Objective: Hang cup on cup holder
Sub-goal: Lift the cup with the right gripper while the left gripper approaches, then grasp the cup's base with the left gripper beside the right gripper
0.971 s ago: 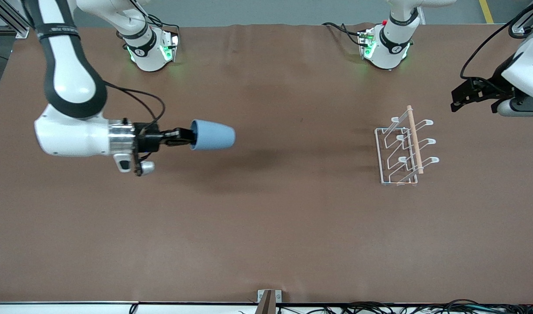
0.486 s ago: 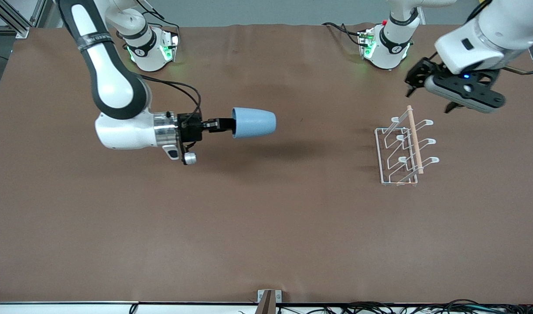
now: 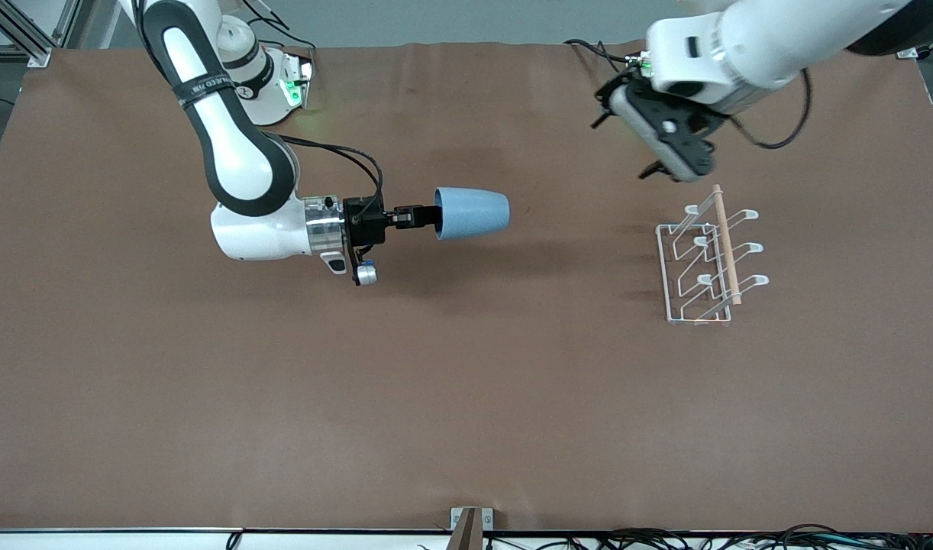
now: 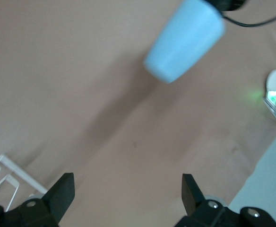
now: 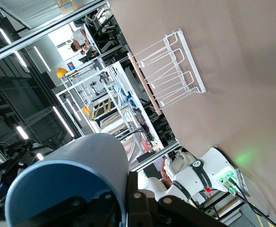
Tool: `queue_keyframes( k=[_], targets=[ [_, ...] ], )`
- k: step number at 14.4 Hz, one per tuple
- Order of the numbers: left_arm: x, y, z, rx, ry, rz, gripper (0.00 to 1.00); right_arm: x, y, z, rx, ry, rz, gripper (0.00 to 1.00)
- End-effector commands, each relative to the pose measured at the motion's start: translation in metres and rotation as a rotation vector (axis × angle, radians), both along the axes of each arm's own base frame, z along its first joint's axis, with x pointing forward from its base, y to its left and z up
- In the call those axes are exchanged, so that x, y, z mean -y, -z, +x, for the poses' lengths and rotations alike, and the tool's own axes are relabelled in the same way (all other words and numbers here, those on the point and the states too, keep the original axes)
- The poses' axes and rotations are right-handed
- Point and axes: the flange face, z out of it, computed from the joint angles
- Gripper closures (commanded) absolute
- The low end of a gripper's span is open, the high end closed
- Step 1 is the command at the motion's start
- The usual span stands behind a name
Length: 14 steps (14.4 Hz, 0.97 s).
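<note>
My right gripper (image 3: 430, 216) is shut on the rim of the light-blue cup (image 3: 472, 213) and holds it on its side above the middle of the table, bottom pointing toward the cup holder (image 3: 709, 256). In the right wrist view one finger (image 5: 134, 201) presses the cup's wall (image 5: 76, 175) from outside, and the white wire rack (image 5: 173, 68) with its wooden rod stands ahead. My left gripper (image 3: 618, 151) is open and empty, in the air close to the rack's end nearest the robot bases. The left wrist view shows its fingers (image 4: 64, 190) wide apart, the cup (image 4: 184, 40) ahead and a corner of the rack (image 4: 0, 176).
The brown table cover (image 3: 466, 397) spreads around the rack. Both robot bases (image 3: 264, 84) (image 3: 684, 84) stand along the table's edge farthest from the front camera. A small bracket (image 3: 471, 525) sits at the nearest edge.
My right arm has carried the cup sideways toward the rack. My left arm has swung in from the table's end to a spot over the table near the rack.
</note>
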Motion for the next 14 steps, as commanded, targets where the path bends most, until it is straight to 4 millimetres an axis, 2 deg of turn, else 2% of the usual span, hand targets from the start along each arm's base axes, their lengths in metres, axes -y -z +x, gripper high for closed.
queue_keyframes(
  k=[1,3,5,7,12,14],
  targets=[
    [0.04,0.012,0.01,0.053,0.13,-0.093,0.0,-0.004,0.001,-0.01,-0.012,0.008,0.019,0.99],
    [0.072,0.051,0.018,0.019,0.182,-0.131,0.0,-0.004,0.0,-0.01,-0.011,0.007,0.02,0.99],
    [0.098,0.068,0.014,0.028,0.231,-0.161,0.0,-0.004,0.0,-0.01,-0.011,0.009,0.019,0.99],
    [0.116,0.088,0.015,0.054,0.312,-0.193,0.0,-0.004,0.0,-0.01,-0.011,0.009,0.019,0.99],
    [0.144,0.108,0.007,0.1,0.41,-0.214,0.0,-0.004,-0.001,-0.01,-0.01,0.01,0.021,0.99],
    [0.149,0.114,0.007,0.132,0.45,-0.184,0.0,-0.004,-0.001,-0.009,-0.01,0.011,0.02,0.99]
  ],
)
